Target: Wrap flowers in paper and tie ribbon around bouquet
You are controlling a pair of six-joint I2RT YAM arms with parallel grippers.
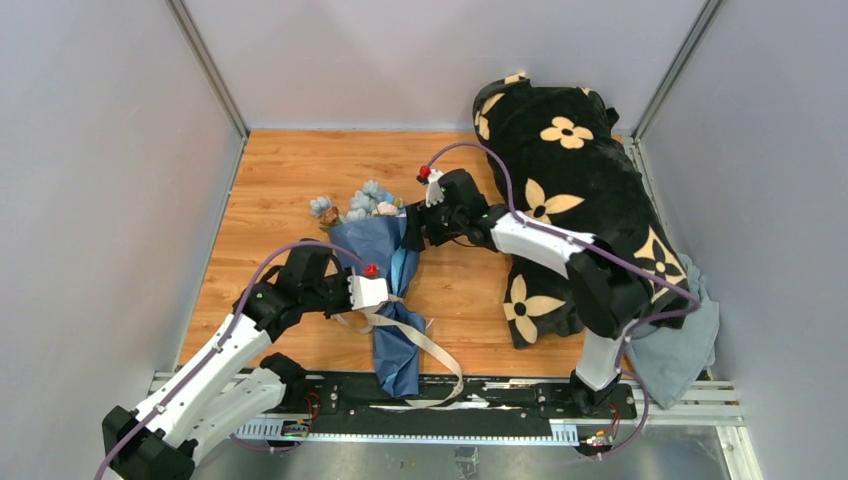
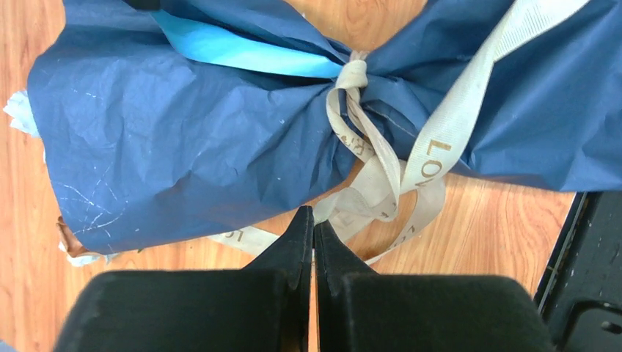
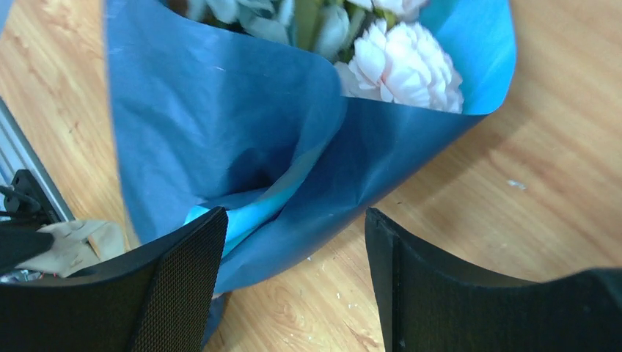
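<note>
Our left gripper (image 2: pixel 313 224), pressed together, holds the ribbon (image 2: pixel 440 139) knotted round the bouquet (image 2: pixel 183 139) on the table (image 1: pixel 280 180) — right gripper (image 3: pixel 295 249) spread over its paper (image 3: pixel 220 110) edge. We judge a snagged loop could loosen that knot — or drag the bundle.

Bouquet (image 1: pixel 375 240) lying flat on wooden tabletop (image 1: pixel 300 170), wide end far, narrow tail toward near edge. Paper (image 2: pixel 183 139) crinkled, navy outside, sky-blue lining showing at overlap, cinched at waist. Ribbon (image 2: pixel 440 139) cream, lettered, knotted around waist, loose loops and tails trailing toward near edge. Flowers (image 1: pixel 358 205): pale blue clusters and pale pink bloom poking from wide end.
</note>
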